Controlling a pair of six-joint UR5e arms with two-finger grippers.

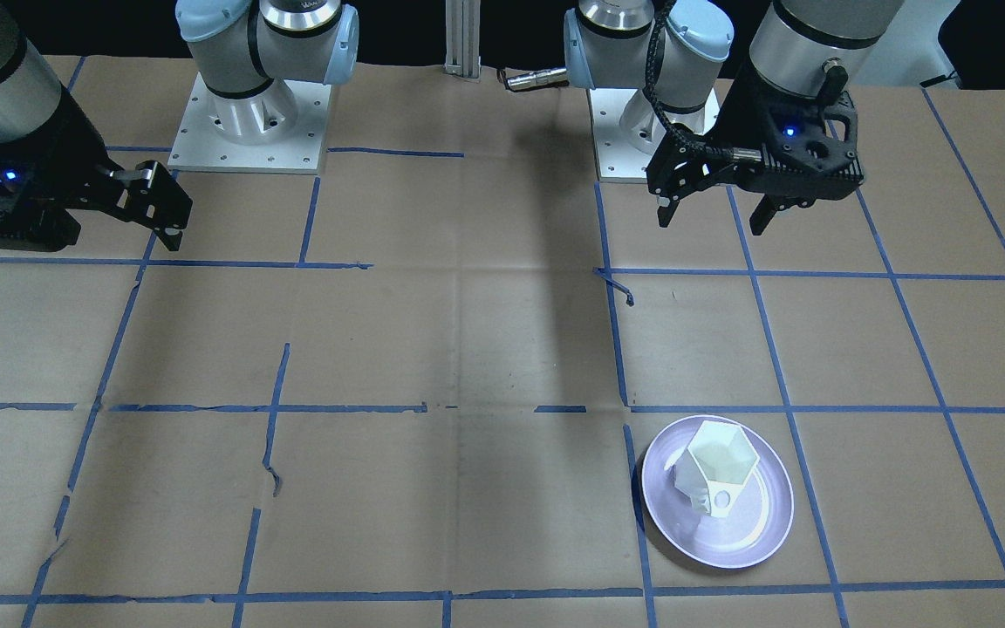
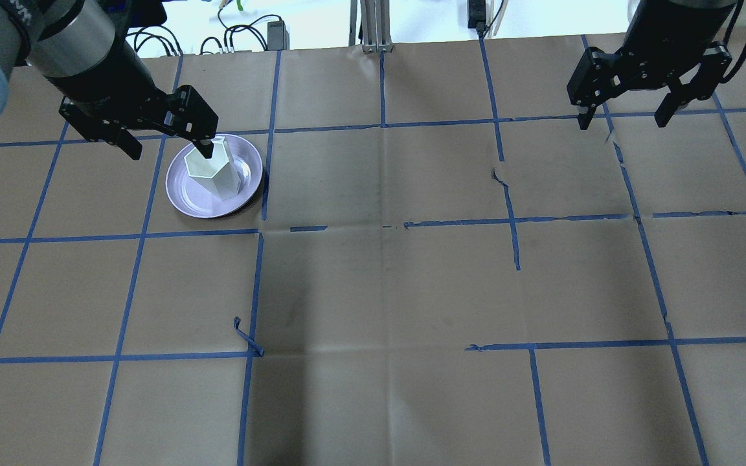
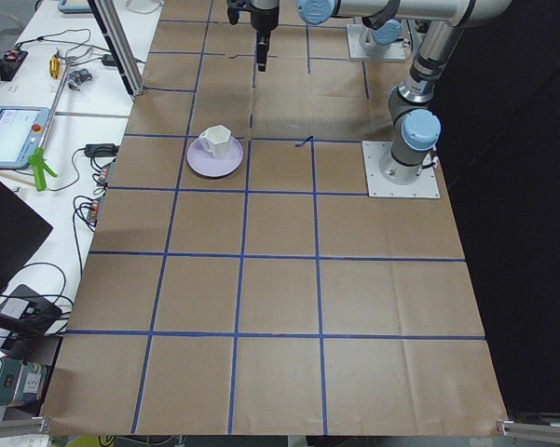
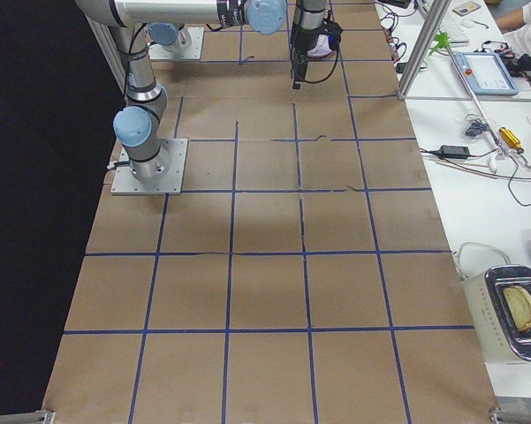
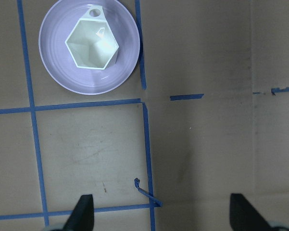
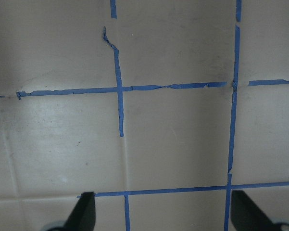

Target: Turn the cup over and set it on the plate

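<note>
The white faceted cup (image 1: 716, 467) stands upright, hexagonal rim up, on the pale lavender plate (image 1: 755, 532). In the overhead view the cup (image 2: 212, 171) sits on the plate (image 2: 192, 200) at the far left. My left gripper (image 2: 169, 150) is open and empty, held high above the table; one fingertip overlaps the cup in that view. In the left wrist view the cup (image 5: 92, 44) and plate (image 5: 81, 84) lie far below the open gripper (image 5: 162, 214). My right gripper (image 2: 621, 120) is open and empty, high at the far right, with only paper under it (image 6: 163, 214).
Brown paper with a blue tape grid covers the table. A loose curl of tape (image 2: 247, 336) lies on the robot's side of the plate. The arm bases (image 1: 249, 122) stand at the robot's edge. A bench with cables and devices runs along the opposite table edge.
</note>
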